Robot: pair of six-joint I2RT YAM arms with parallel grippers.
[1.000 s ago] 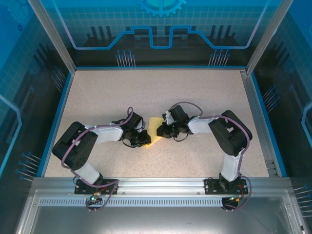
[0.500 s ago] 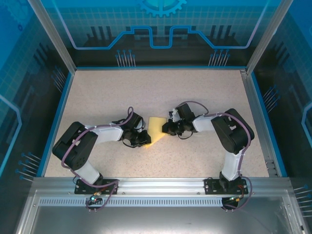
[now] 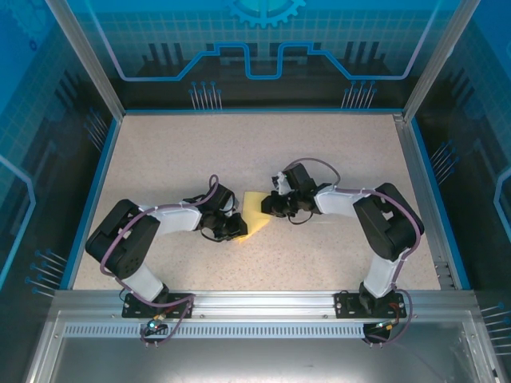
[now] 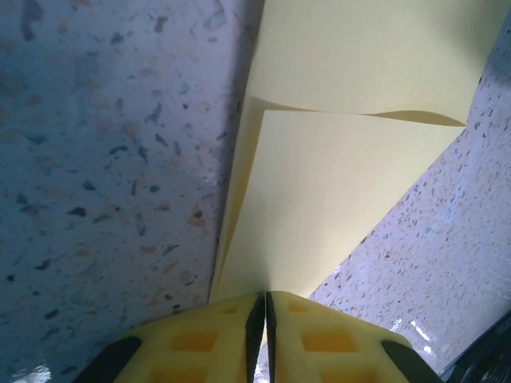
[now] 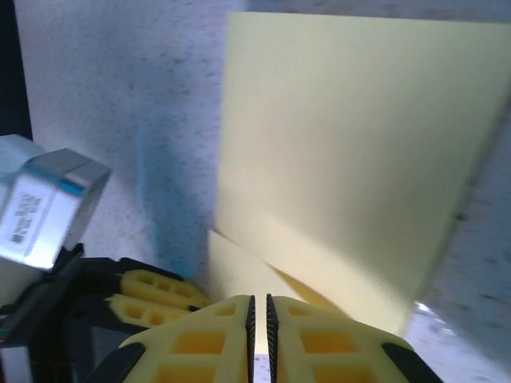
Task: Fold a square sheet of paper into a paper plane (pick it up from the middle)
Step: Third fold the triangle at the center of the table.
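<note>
In the left claw, folded paper

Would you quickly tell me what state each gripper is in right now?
Left gripper: shut, pinching the folded yellow paper.
Right gripper: slightly open, not holding the paper.

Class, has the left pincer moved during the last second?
No. The left pincer stays clamped on the paper, equally far from the table's blue left edge.
</note>
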